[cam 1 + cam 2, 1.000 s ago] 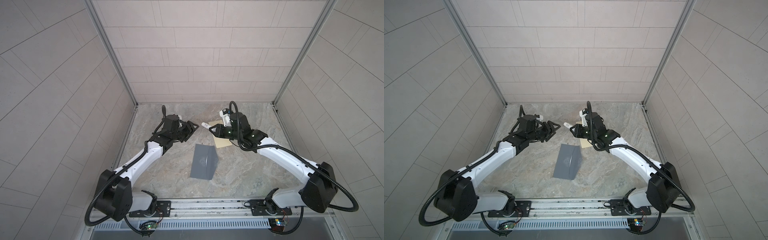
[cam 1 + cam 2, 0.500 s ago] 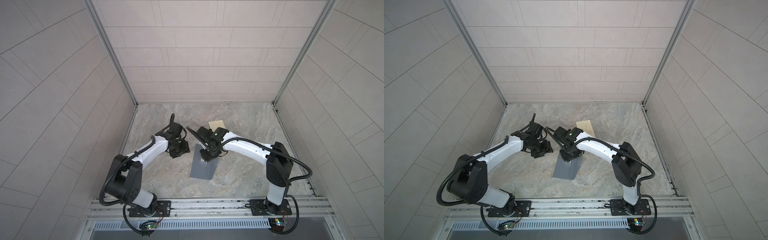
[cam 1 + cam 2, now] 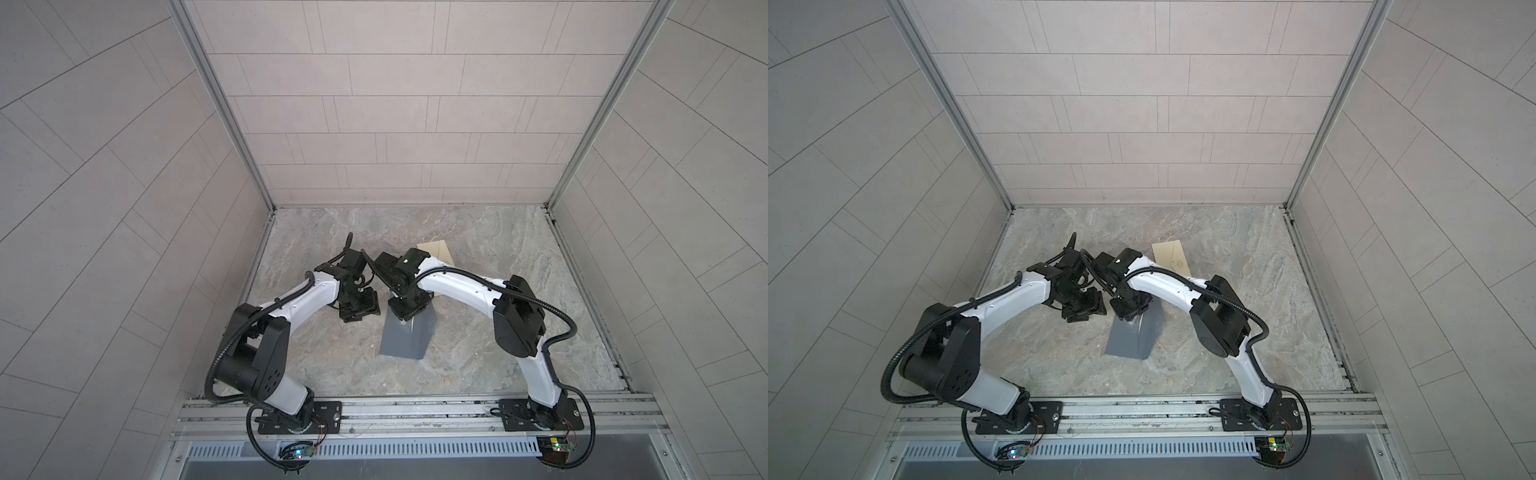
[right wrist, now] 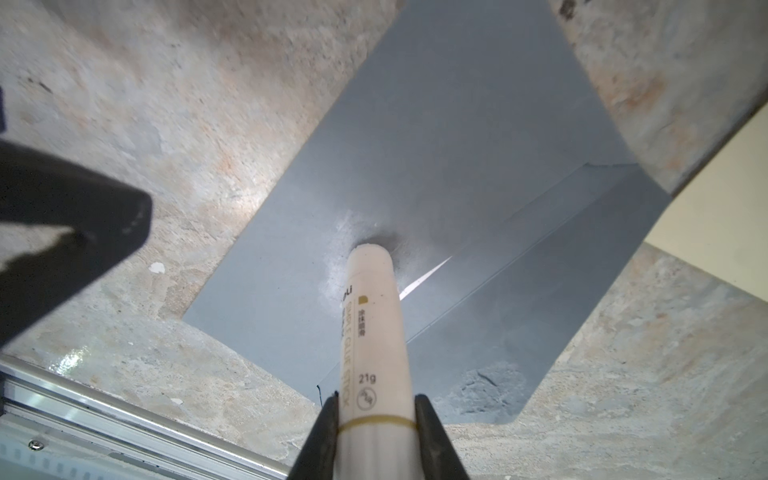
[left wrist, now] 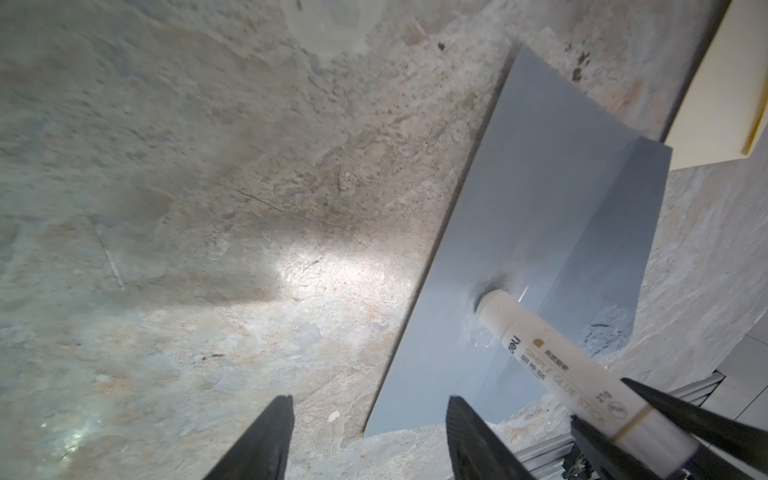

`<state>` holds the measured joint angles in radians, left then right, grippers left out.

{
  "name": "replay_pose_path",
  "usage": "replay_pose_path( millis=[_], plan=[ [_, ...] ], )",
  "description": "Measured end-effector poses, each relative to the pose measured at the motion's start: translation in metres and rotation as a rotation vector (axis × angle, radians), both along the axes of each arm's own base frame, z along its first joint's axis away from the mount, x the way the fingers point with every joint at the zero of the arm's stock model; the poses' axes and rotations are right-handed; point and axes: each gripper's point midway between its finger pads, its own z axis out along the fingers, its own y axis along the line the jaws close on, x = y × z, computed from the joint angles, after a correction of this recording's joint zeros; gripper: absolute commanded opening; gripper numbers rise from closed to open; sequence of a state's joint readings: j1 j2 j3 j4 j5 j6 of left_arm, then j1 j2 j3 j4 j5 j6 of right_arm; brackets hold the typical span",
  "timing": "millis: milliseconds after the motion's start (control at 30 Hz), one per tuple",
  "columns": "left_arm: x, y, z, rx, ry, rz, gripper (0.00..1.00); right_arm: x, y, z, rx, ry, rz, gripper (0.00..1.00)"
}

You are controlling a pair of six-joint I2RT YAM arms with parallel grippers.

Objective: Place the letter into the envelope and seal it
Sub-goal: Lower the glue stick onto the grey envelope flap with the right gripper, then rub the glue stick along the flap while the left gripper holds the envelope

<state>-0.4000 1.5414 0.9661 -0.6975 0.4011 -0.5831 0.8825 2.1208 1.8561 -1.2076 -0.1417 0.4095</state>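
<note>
The grey envelope [image 3: 407,336] [image 3: 1129,338] lies flat mid-table, a fold line crossing it [image 4: 415,145] [image 5: 519,208]. Whitish glue smears show on it. My right gripper [image 4: 376,401] [image 3: 405,309] is shut on a white glue stick [image 4: 374,332] [image 5: 552,357], whose tip presses on the envelope near the fold. The cream letter [image 3: 438,251] [image 3: 1169,255] [image 4: 715,228] lies on the table just behind the envelope, partly under the right arm. Just left of the envelope's far end, my left gripper [image 5: 370,403] [image 3: 359,309] hovers open and empty.
Tiled walls close in the marble table [image 3: 498,332] on three sides. An aluminium rail [image 3: 415,409] with both arm bases runs along the front edge. A small white scrap [image 4: 157,268] lies beside the envelope's left edge.
Both grippers came from the back of the table down to the envelope's far end. The right one brought the glue stick's tip onto the envelope; in the last half second its arm has swung left, the gripper shifting a little left.
</note>
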Motion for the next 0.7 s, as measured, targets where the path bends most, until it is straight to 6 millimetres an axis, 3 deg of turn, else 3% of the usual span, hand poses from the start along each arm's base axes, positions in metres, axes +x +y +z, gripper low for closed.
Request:
replay_pose_path(
  millis=[500,700],
  plan=[
    [-0.016,-0.021,-0.038,-0.035,0.134,-0.094,0.66,0.015,0.008,0.000,0.011,0.002,-0.023,0.06],
    [-0.008,-0.043,-0.037,-0.120,0.131,-0.125,0.66,0.017,0.005,-0.001,0.065,0.007,-0.075,0.04]
  ],
)
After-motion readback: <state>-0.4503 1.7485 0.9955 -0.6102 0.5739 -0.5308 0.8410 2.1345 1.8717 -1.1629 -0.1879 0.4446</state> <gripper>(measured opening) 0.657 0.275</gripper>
